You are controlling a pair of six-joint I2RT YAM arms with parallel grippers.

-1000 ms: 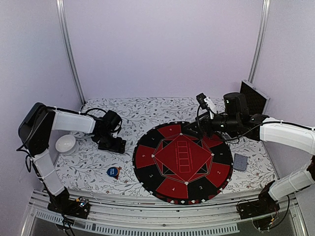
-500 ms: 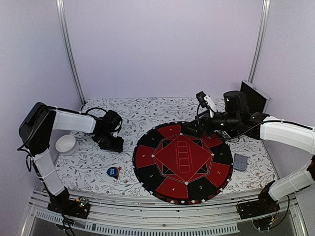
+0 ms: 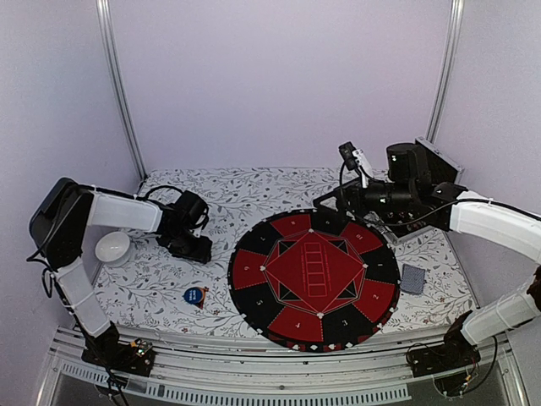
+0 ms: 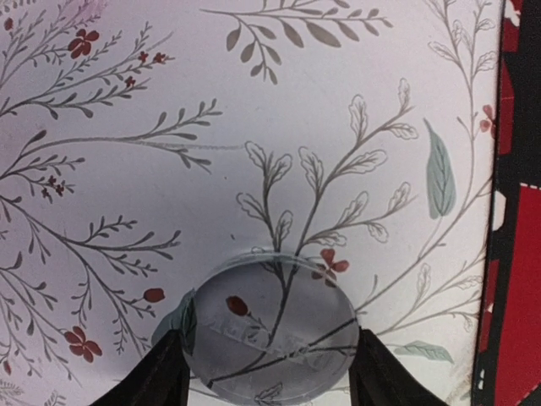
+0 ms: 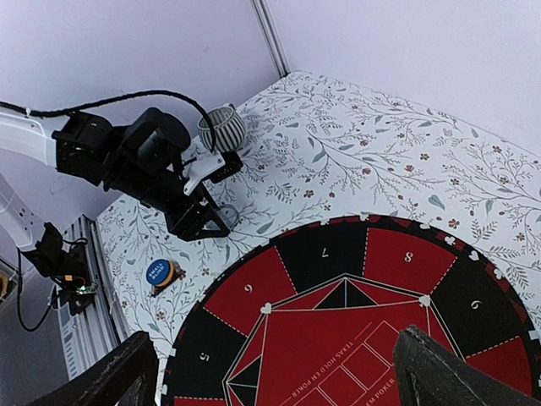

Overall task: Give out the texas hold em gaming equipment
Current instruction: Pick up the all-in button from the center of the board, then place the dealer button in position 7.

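Observation:
A clear round disc (image 4: 270, 326) lies on the flowered cloth, and my left gripper (image 4: 270, 372) is shut on it, one black finger against each side. From above, that gripper (image 3: 201, 251) sits left of the round red-and-black mat (image 3: 313, 279). A blue disc (image 3: 193, 295) marked small blind rests on an orange disc near the front left; the right wrist view shows the blue disc (image 5: 159, 271) too. A grey-blue stack of cards (image 3: 412, 278) lies right of the mat. My right gripper (image 3: 325, 205) hangs open above the mat's far edge, holding nothing.
A white bowl (image 3: 112, 248) stands at the left edge of the cloth. The right wrist view shows it behind the left arm. A black box (image 3: 435, 169) stands at the back right corner. Metal posts rise at both back corners.
My left gripper's fingers have closed in onto the clear disc. The right arm has lifted and drawn back a little toward the mat's far edge, still open.

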